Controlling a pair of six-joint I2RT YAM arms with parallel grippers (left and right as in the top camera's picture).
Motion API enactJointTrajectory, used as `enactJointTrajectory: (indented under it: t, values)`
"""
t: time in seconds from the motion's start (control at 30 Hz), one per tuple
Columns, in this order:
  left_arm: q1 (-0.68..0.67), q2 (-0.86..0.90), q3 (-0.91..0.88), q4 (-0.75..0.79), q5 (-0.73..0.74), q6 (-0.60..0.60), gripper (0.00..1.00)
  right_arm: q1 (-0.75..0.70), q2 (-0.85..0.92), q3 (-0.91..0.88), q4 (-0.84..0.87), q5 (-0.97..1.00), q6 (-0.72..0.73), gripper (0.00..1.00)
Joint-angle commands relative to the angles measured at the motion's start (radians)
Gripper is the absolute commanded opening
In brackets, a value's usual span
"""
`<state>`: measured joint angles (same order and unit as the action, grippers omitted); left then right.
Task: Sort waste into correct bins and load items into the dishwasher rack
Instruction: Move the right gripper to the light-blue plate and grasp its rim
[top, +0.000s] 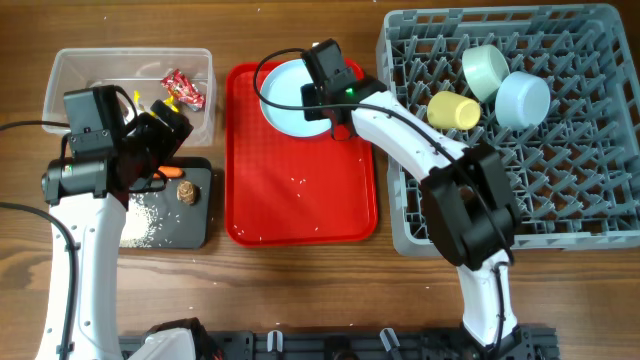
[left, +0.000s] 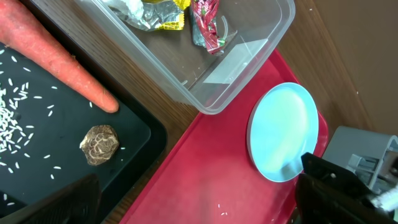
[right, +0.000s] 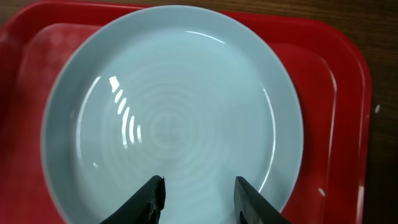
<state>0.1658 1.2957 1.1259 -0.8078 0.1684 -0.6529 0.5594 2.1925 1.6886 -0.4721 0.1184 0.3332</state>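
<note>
A round light-blue plate (top: 283, 98) (right: 168, 106) lies at the back of the red tray (top: 300, 190). My right gripper (right: 200, 190) (top: 322, 92) hangs just over the plate's right side, open, with only the plate's surface between its fingers. My left gripper (top: 168, 128) (left: 199, 205) is wide open and empty by the bins. The black tray (top: 195, 230) holds the carrot (left: 56, 62), a brown lump (left: 99, 144) and loose rice (top: 140, 215). Red and yellow wrappers (left: 205, 25) lie in the clear tub (top: 70, 75).
The grey dishwasher rack (top: 570, 190) stands at the right with a yellow cup (top: 453, 110), a pale green bowl (top: 485, 70) and a light-blue bowl (top: 522, 100) in it. A few rice grains dot the red tray. The right arm reaches across the rack's left edge.
</note>
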Motion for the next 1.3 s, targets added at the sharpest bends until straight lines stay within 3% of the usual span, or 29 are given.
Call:
enactJointTrajectory:
  t: [0.0,0.3,0.93,1.27]
  values:
    - [0.006,-0.006,0.013,0.002,-0.003,-0.01,1.0,-0.003,0.034,0.005,0.019,0.095,0.016,0.39]
    - [0.006,-0.006,0.013,0.002,-0.003,-0.01,1.0,-0.034,0.043,0.004,0.011,0.154,0.117,0.41]
    - [0.006,-0.006,0.013,0.002,-0.003,-0.01,1.0,-0.043,0.115,0.004,0.042,0.127,0.114,0.4]
    - [0.006,-0.006,0.013,0.002,-0.003,-0.01,1.0,-0.043,0.115,0.004,0.013,0.113,0.145,0.25]
